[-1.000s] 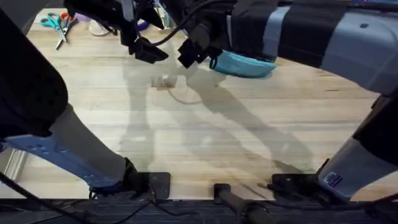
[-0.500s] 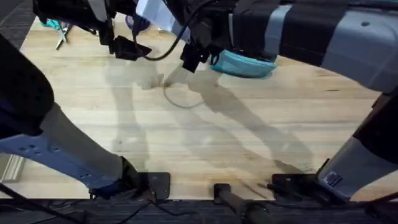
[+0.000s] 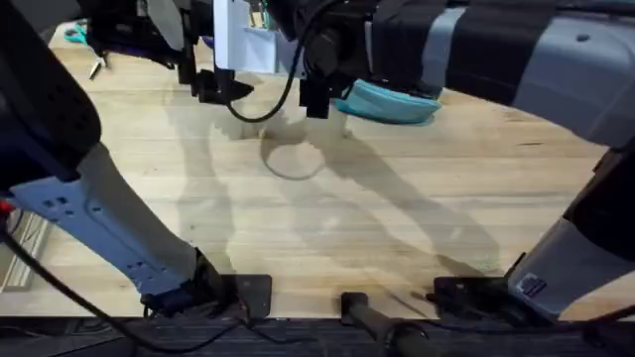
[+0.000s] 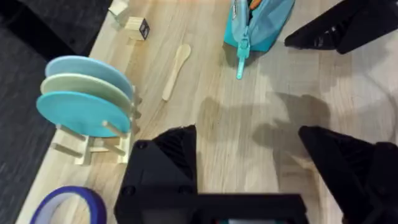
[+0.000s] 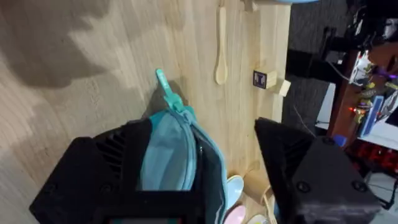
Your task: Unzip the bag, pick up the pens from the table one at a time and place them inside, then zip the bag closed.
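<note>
The teal bag (image 3: pixel 392 102) lies at the far middle of the table (image 3: pixel 397 228), its zipper pull (image 4: pixel 241 56) sticking out at one end. An orange end (image 4: pixel 254 3) shows in the bag's mouth, apparently the orange pen; the black pen is out of view. My right gripper (image 3: pixel 317 97) hangs at the bag's left end. In the right wrist view it (image 5: pixel 202 127) is open, with the bag (image 5: pixel 168 155) between its fingers. My left gripper (image 3: pixel 223 89) hovers left of it, open and holding nothing (image 4: pixel 249 134).
A wooden rack with blue and green plates (image 4: pixel 84 93) stands near the far edge, with a purple tape roll (image 4: pixel 62 205), a wooden spoon (image 4: pixel 176 71) and a small block (image 4: pixel 137 26) close by. Scissors (image 3: pixel 79 35) lie at the far left.
The left arm swung left, then came back a little toward the bag. The right gripper's fingers turned downward at the bag's left end. The bag has not moved.
</note>
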